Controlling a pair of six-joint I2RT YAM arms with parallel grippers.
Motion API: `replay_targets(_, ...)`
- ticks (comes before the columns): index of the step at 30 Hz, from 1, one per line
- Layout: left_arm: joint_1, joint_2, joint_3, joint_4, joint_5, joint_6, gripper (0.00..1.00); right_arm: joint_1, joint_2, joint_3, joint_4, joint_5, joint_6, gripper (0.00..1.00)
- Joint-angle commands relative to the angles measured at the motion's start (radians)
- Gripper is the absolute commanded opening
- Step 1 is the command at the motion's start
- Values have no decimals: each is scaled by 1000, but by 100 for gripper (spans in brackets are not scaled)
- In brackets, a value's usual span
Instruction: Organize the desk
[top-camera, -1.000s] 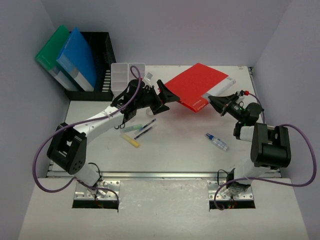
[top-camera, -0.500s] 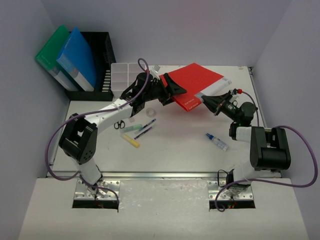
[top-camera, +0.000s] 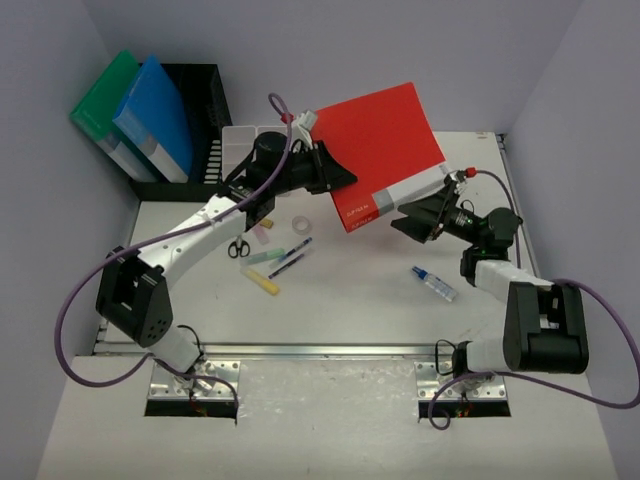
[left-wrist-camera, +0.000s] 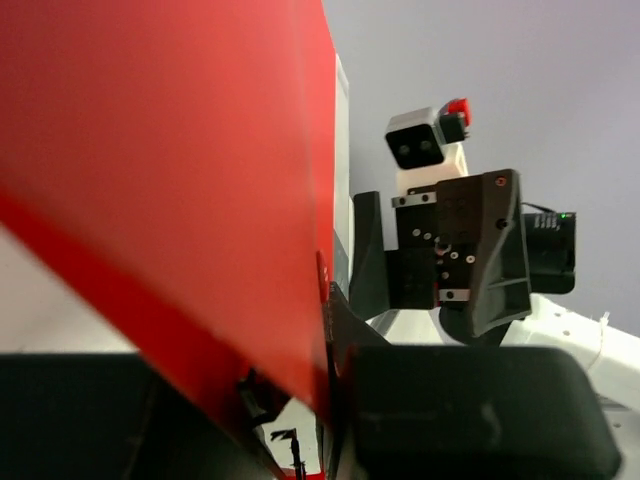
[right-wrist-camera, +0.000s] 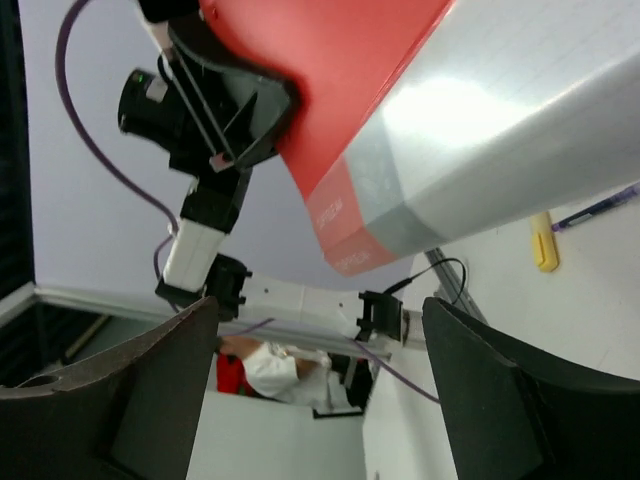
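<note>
Left tool (top-camera: 333, 180) pinching red folder (top-camera: 385, 130) by one edge, tilted above far edge of table (top-camera: 350, 310); right tool (top-camera: 412, 215) spread, just beside it. Risk: the single-edge grip may let the folder swing or slip down.

— What do we find changed about the flat red plastic folder (top-camera: 380, 140)?
— We see it raised off the large white desk (top-camera: 360, 300) and tipped up steeply; a second ago it was already off the desk but less tilted.
— And our two grippers?
— The left gripper (top-camera: 340, 180), spread wide before, now clamps the folder's lower left edge. The right gripper (top-camera: 403, 218), which earlier pinched the right corner, now stands spread apart just beside it.
</note>
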Motion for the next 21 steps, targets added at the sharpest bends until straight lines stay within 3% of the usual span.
replay_targets(1,64,-138,23,34,120,217,0,-73,-88,158,21,-305,-121,90)
replay_targets(3,80,-166,14,28,156,284,0,-111,-130,206,-1,-369,-145,91)
replay_targets(7,132,-223,10,27,363,376,0,-212,-188,359,-37,-529,-194,91)
replay_targets(11,132,-230,77,-160,485,520,0,-262,-202,586,30,-636,-186,91)
replay_targets(14,132,-254,107,-295,558,654,0,-292,-159,802,251,-719,-28,92)
replay_targets(15,130,-269,105,-329,581,674,0,-297,-141,851,408,-727,37,92)
replay_targets(16,129,-276,103,-355,591,696,0,-306,-118,902,435,-728,125,93)
replay_targets(21,90,-319,105,-524,579,889,0,-338,-34,1125,402,-728,167,94)
